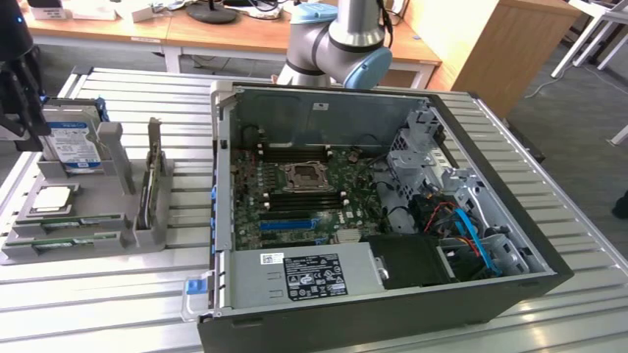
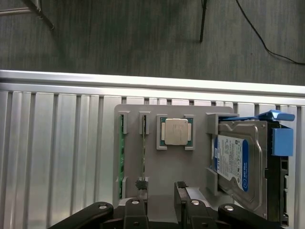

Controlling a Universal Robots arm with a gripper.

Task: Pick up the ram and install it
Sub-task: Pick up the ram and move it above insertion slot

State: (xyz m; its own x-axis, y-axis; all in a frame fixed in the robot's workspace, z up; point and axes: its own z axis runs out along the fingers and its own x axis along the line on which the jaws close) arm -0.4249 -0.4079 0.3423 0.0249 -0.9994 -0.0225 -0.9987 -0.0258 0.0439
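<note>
Exterior view: the dark pincer [image 1: 25,132] hangs over a grey moulded holder [image 1: 98,243] on the ribbed aluminium surface [image 1: 108,301], at the exterior view's left of the open black computer case [image 1: 393,323]. The ram [image 1: 79,222], a thin green board, lies low in the holder, with its long axis along the slats.

Wrist view: the pincer [image 2: 160,195] stands open and holds nothing. One black finger [image 2: 141,188] is at the ram's [image 2: 143,152] near end. The ram stands on edge in its slot between a second stick [image 2: 121,157] and the square metal processor [image 2: 175,131]. Its length runs parallel to the hard drive [image 2: 236,162].
</note>
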